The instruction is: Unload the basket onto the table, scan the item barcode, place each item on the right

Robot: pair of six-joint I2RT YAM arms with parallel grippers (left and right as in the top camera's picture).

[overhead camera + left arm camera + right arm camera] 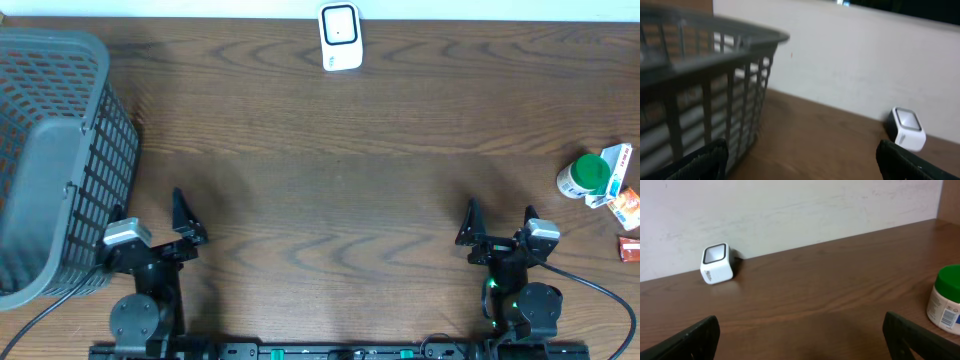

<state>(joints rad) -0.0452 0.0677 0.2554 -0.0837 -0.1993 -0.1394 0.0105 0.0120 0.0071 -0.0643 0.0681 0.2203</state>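
A white barcode scanner [340,37] with a dark window stands at the table's far edge; it also shows in the left wrist view [906,129] and the right wrist view [717,263]. The items lie at the right edge: a white jar with a green lid [583,176] [946,300], a white and red box [615,175], an orange packet [627,208] and a small red pack [630,247]. My left gripper [148,212] [800,167] hangs open and empty near the front left. My right gripper [499,218] [802,340] is open and empty at the front right, left of the items.
A large grey mesh basket [50,160] [695,85] fills the left side, close to my left gripper. A pale wall runs behind the scanner. Bare brown wood [330,200] stretches between the two arms.
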